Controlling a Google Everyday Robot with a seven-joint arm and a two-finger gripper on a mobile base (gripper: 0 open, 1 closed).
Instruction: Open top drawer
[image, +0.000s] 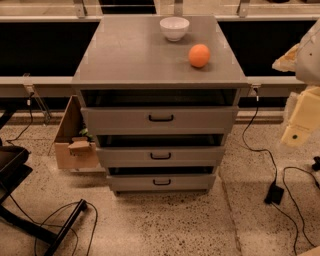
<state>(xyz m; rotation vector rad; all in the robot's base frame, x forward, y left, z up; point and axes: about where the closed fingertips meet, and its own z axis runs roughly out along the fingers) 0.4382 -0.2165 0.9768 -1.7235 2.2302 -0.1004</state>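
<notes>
The grey cabinet (135, 55) stands in the middle of the camera view with three drawers. The top drawer (115, 120) has the widest, tallest front and a small black bar handle (161, 118). A dark gap shows between its front and the cabinet top; its interior is hidden. The two narrower drawers (125, 156) sit below it. My gripper (300, 122) is at the right edge of the view, pale cream, level with the top drawer and well to the right of it, touching nothing.
A white bowl (174, 28) and an orange (199, 55) sit on the cabinet top. A cardboard box (72, 140) stands left of the cabinet. Black cables (272, 165) and a black plug lie on the speckled floor at right; a black chair base (30, 220) is at lower left.
</notes>
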